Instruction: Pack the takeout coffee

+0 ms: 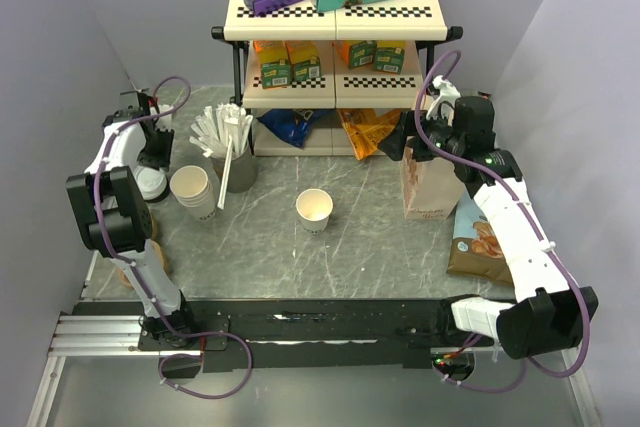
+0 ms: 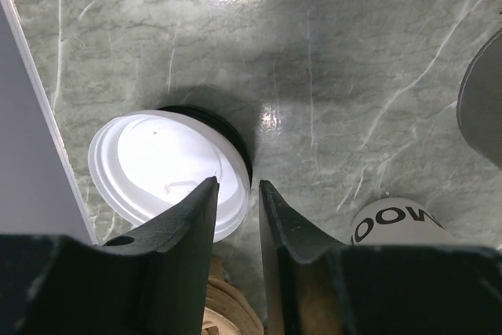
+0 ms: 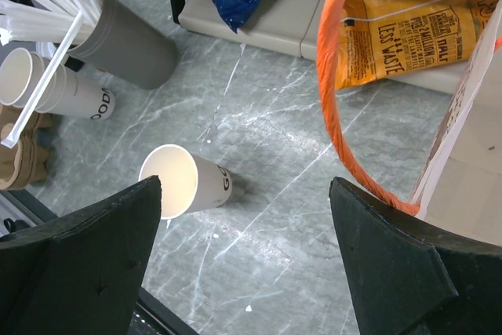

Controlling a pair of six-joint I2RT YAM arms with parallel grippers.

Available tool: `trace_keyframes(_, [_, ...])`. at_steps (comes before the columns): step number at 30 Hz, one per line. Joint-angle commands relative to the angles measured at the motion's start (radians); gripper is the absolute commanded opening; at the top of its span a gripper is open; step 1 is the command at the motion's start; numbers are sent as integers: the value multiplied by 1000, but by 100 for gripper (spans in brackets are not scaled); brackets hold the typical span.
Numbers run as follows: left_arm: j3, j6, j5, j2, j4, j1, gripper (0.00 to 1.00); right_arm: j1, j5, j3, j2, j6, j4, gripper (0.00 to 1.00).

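Top external shows the takeout coffee [image 1: 314,209] upright, left of the paper bag [image 1: 428,187]; we judge it light, crushable, best pinched at the rim, with the right gripper [image 3: 245,190] spread wide and the left gripper [image 2: 238,186] barely parted.

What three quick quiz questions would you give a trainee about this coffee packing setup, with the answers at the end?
1. True or false: the paper cup standing on its own has a lid on it.
2. What lies right by the left gripper? A: a white lid. B: a crisp packet. C: a spoon.
3. Fill in the gap: the jaws of the right gripper are wide ____.

Key: 1 false; 2 A; 3 open.
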Motion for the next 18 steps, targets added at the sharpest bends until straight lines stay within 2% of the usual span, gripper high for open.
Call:
trace_keyframes(1, [35, -26, -16, 13, 14, -10, 32, -6, -2, 42, 2, 6, 27, 93])
trace_keyframes(18, [51, -27, -17, 36, -15, -12, 13, -6, -8, 30, 3, 15, 46, 93])
